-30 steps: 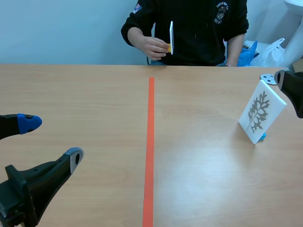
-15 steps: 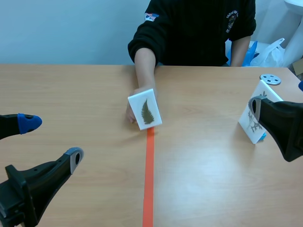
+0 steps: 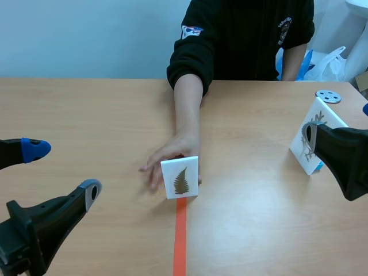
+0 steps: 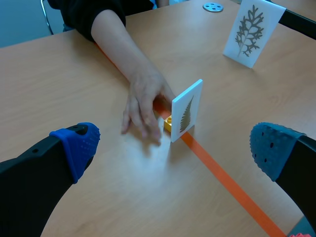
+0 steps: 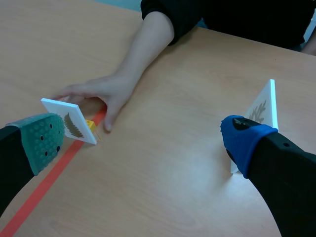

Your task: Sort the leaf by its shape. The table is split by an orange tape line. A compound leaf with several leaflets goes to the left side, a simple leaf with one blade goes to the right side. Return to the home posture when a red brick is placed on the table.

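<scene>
Scene view: a second ago the person across the table held this up at 12 o'clock. Now their hand (image 3: 169, 158) has set the small white card printed with a green fern leaf (image 3: 180, 177) dead centre, straddling the orange tape line (image 3: 180, 241). So a fresh leaf's up. Lots of leaflets, so it reads compound to me and goes to the left side. The hand's touching it, so I'd wait. The card stands upright facing me, fern's long axis vertical, tip toward 12–1 o'clock.

Left wrist view: left gripper (image 4: 175, 147) spread wide, empty. The card's ahead at 12 o'clock with a small yellow block (image 4: 168, 123) behind it.

Right wrist view: right gripper (image 5: 143, 138) also wide apart, holding nothing. The card's at its 10 o'clock.
</scene>
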